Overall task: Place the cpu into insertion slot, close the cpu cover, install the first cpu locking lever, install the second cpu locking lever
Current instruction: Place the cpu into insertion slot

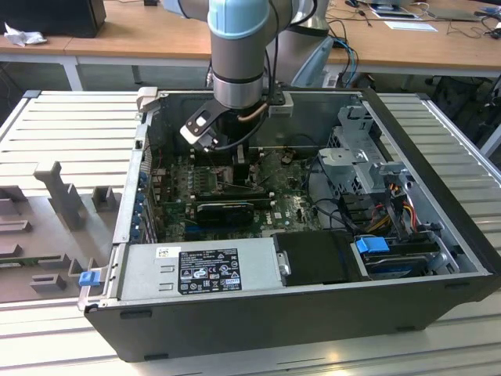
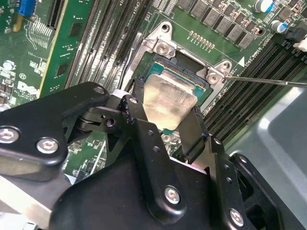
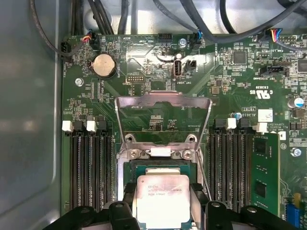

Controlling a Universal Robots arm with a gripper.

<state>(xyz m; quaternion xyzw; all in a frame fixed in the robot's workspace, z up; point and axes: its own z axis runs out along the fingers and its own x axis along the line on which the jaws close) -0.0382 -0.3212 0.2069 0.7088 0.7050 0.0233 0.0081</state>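
Where the end effector (image 2: pixel 165 111) closes, the cpu (image 2: pixel 169 97) sits pinched between.

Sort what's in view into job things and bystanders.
Job: gripper holding the cpu over the slot; open cover; lever.
Bystanders: memory slots, coin battery, cables, power supply.

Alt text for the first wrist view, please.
A black claw grips a small square chip with a silver-grey metal top by two opposite edges, over the square black-framed socket on the green motherboard. The thin silver metal cover frame stands swung open beyond the socket.
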